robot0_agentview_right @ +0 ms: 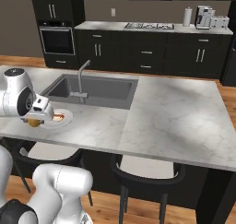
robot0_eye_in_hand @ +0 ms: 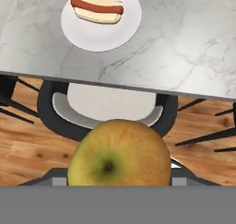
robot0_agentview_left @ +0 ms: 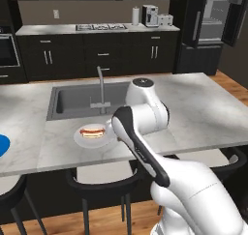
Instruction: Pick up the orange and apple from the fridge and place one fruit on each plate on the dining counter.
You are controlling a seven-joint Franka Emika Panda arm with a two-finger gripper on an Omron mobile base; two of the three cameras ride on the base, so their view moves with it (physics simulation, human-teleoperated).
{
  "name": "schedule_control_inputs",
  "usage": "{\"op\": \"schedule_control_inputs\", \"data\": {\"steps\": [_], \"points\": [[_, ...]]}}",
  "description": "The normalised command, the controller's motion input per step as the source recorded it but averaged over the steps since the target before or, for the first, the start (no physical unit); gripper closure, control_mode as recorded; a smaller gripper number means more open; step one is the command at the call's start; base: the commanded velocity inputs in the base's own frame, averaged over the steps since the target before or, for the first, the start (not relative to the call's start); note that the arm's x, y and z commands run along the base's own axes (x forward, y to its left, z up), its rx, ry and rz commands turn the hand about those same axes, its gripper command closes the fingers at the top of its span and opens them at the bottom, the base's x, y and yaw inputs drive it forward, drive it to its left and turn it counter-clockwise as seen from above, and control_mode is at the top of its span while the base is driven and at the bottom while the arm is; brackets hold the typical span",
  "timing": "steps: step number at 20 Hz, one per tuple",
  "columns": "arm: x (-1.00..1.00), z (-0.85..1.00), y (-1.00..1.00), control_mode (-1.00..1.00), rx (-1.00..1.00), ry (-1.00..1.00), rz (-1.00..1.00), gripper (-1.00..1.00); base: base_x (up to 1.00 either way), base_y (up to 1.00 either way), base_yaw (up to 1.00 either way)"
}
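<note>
One fruit in hand: gripper (robot0_agentview_right: 35, 121) holds the apple (robot0_eye_in_hand: 120, 153) off the tabletop (robot0_agentview_left: 203, 113) edge | white plate (robot0_eye_in_hand: 78, 32) already carries a hot dog (robot0_eye_in_hand: 97, 8) | you carry forward, set apple on bare rim.

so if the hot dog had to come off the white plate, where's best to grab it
Grip the hot dog across its narrow width at mid-length, coming straight down from above: it lies flat on the white plate, long and slim, with both long sides free. The held apple must be set down first.
</note>
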Motion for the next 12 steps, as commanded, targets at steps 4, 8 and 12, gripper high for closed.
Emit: {"op": "schedule_control_inputs", "data": {"steps": [4,8,12], "points": [[0.39,-0.36,0.36,-1.00,-0.02,0.00,-0.06,1.00,0.00,0.00,0.00],[0.42,-0.25,0.11,-1.00,0.00,0.00,-0.06,1.00,0.00,0.00,0.00],[0.52,-0.22,0.07,-1.00,0.00,0.00,-0.05,1.00,0.00,0.00,0.00]]}}
